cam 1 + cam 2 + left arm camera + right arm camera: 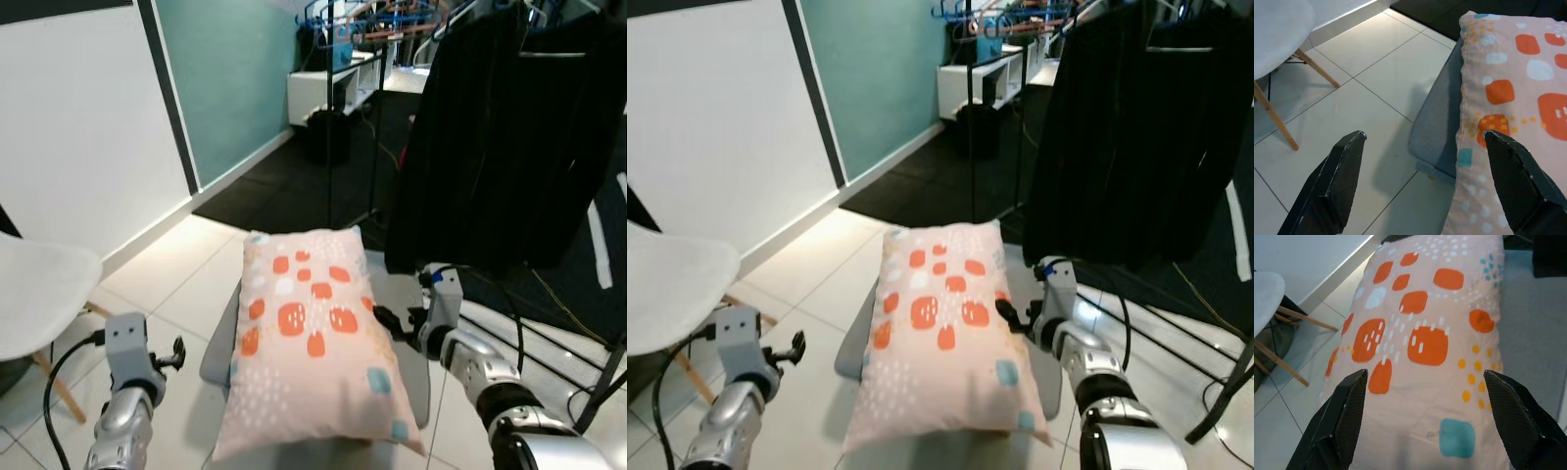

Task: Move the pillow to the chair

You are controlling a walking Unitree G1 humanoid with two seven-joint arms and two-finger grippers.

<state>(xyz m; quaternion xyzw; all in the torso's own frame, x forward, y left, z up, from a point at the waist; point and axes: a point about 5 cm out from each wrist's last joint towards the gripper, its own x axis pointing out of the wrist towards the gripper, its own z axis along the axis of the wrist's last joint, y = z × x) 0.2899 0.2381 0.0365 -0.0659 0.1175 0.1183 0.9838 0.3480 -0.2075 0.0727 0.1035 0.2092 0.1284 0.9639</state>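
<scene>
A peach pillow with orange, white and teal patches lies lengthwise on a grey chair seat. My left gripper hovers over the floor tiles to the left of the seat, open and holding nothing. In the left wrist view its fingers spread wide beside the seat edge and the pillow. My right gripper is open at the pillow's right edge. In the right wrist view the pillow lies between its spread fingers.
A white chair with wooden legs stands at the left. Behind the pillow a black garment hangs on a clothes rack. Rack base bars and cables cross the floor at the right. A white wall runs along the left.
</scene>
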